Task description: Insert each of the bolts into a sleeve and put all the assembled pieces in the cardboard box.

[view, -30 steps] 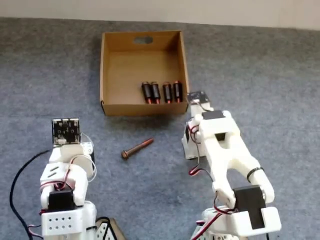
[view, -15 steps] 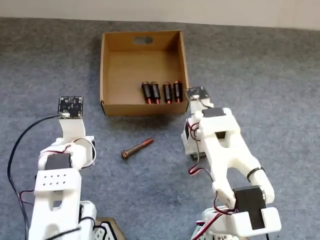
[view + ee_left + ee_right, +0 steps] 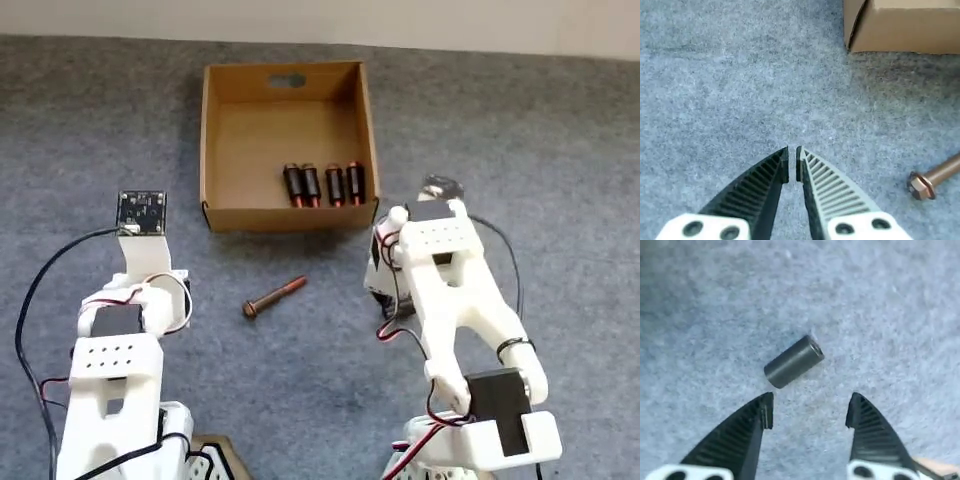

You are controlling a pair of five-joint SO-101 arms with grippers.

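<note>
Sleeve [image 3: 794, 362] just beyond right gripper [image 3: 811, 407]

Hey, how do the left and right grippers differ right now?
The left gripper has its jaws shut; the right gripper has them spread open. The left gripper faces bare carpet, the bolt off to one side; the right gripper has the sleeve lying just ahead of it. Both hold nothing.

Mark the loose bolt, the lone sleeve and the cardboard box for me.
bolt [image 3: 276, 296], high view, middle of its shank.
sleeve [image 3: 793, 361], right wrist view, middle of its side.
cardboard box [image 3: 280, 218], high view, its front wall.
</note>
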